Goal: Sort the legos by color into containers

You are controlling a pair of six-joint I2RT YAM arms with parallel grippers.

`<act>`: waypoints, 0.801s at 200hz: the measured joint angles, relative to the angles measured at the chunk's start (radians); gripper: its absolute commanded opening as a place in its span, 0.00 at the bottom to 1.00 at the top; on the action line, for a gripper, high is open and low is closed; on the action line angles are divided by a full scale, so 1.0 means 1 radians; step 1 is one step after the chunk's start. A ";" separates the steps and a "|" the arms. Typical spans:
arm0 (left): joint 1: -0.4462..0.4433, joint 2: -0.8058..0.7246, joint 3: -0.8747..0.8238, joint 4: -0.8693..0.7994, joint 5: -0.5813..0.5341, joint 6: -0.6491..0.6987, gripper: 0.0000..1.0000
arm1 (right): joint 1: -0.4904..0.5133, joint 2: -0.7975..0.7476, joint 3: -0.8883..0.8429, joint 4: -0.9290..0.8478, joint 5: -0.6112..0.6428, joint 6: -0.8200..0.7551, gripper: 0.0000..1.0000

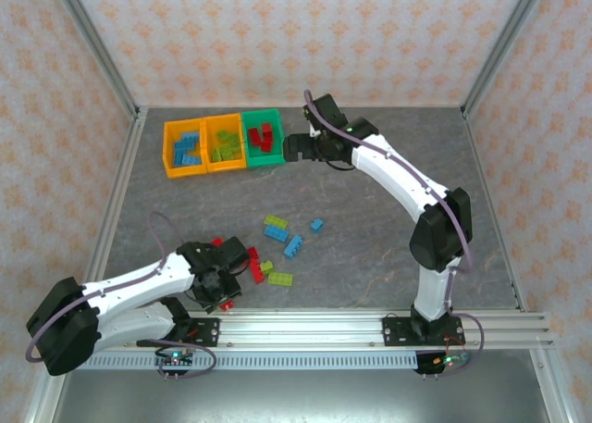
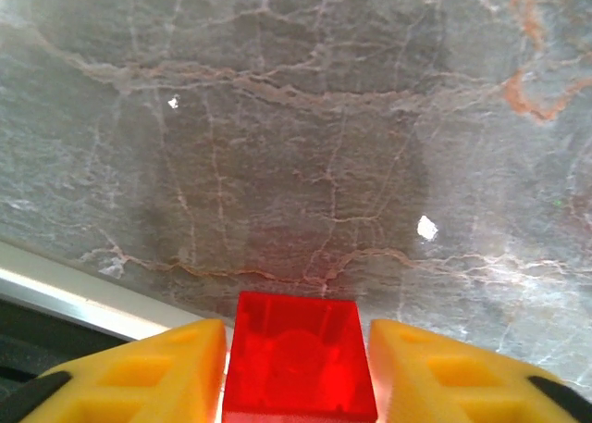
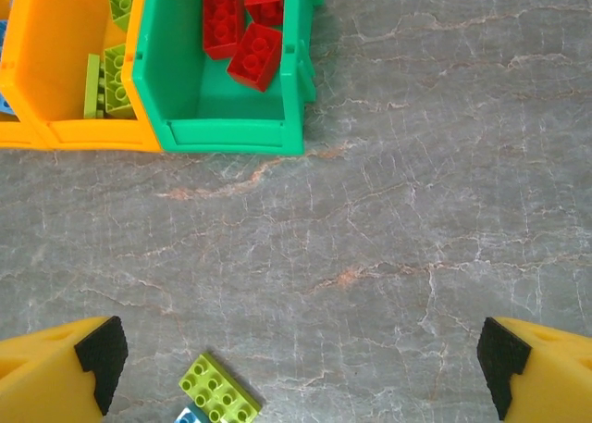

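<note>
A red lego (image 2: 298, 360) sits between the closing yellow fingers of my left gripper (image 1: 225, 300), low over the table near the front rail. Loose legos lie mid-table: lime (image 1: 276, 221), blue (image 1: 294, 246), blue (image 1: 316, 224), red (image 1: 255, 266), lime (image 1: 280, 279). The containers stand in a row at the back left: an orange bin (image 1: 167, 150) with blue bricks, an orange bin (image 1: 227, 167) with lime bricks, and a green bin (image 1: 265, 162) with red bricks (image 3: 240, 30). My right gripper (image 1: 289, 147) hangs open just right of the green bin (image 3: 231, 134), nothing between its fingers.
A lime brick (image 3: 220, 391) and the corner of a blue one (image 3: 190, 416) lie on the table below the right gripper (image 3: 301, 367). Another red brick (image 1: 216, 242) rests by the left arm. The metal front rail (image 1: 370, 326) runs close behind the left gripper.
</note>
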 measured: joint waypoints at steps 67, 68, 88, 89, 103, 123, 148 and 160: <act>0.004 -0.031 0.203 -0.042 -0.074 0.029 0.21 | -0.001 -0.145 -0.180 0.013 -0.142 0.022 0.98; 0.005 -0.032 0.210 -0.042 -0.076 0.030 0.21 | -0.001 -0.145 -0.180 0.013 -0.142 0.022 0.98; 0.082 -0.015 0.381 -0.036 -0.101 0.065 0.21 | 0.002 -0.244 -0.323 0.049 -0.261 0.066 0.98; 0.093 -0.009 0.394 -0.036 -0.103 0.073 0.21 | 0.002 -0.247 -0.328 0.050 -0.264 0.068 0.98; 0.179 0.059 0.505 -0.032 -0.111 0.121 0.21 | 0.011 -0.304 -0.414 0.073 -0.310 0.098 0.99; 0.286 0.257 0.718 -0.036 -0.121 0.220 0.21 | 0.029 -0.348 -0.480 0.077 -0.326 0.123 0.99; 0.364 0.552 1.040 -0.039 -0.166 0.330 0.21 | 0.037 -0.373 -0.516 0.076 -0.295 0.143 1.00; 0.394 0.689 1.198 -0.035 -0.193 0.371 0.18 | 0.037 -0.381 -0.521 0.075 -0.263 0.153 1.00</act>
